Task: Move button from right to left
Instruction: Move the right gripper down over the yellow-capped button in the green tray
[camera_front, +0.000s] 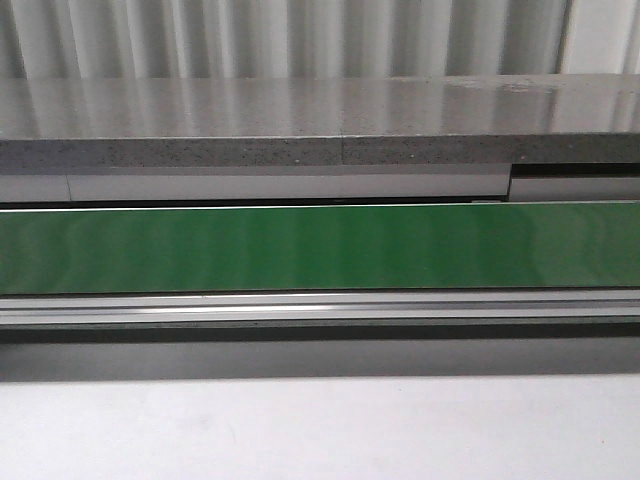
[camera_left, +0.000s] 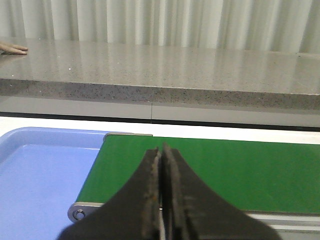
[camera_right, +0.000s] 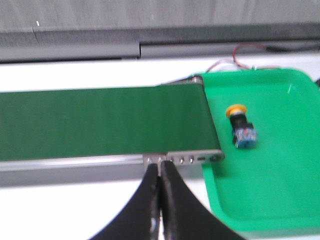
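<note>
The button (camera_right: 240, 125), with a yellow cap, black collar and blue block, lies on its side in a green tray (camera_right: 280, 180) past the right end of the green conveyor belt (camera_right: 100, 122). My right gripper (camera_right: 160, 166) is shut and empty, hanging over the white table by the belt's near rail, left of the button and apart from it. In the left wrist view my left gripper (camera_left: 162, 149) is shut with nothing in it, above the belt's left end (camera_left: 210, 170). The front view shows the belt (camera_front: 320, 247) bare, with no gripper and no button.
A light blue tray (camera_left: 40, 175) lies off the belt's left end. A grey speckled counter (camera_front: 320, 125) runs behind the belt, with a hand's fingertips (camera_left: 14, 48) resting at its far left. Red and white wires (camera_right: 245, 52) trail behind the green tray.
</note>
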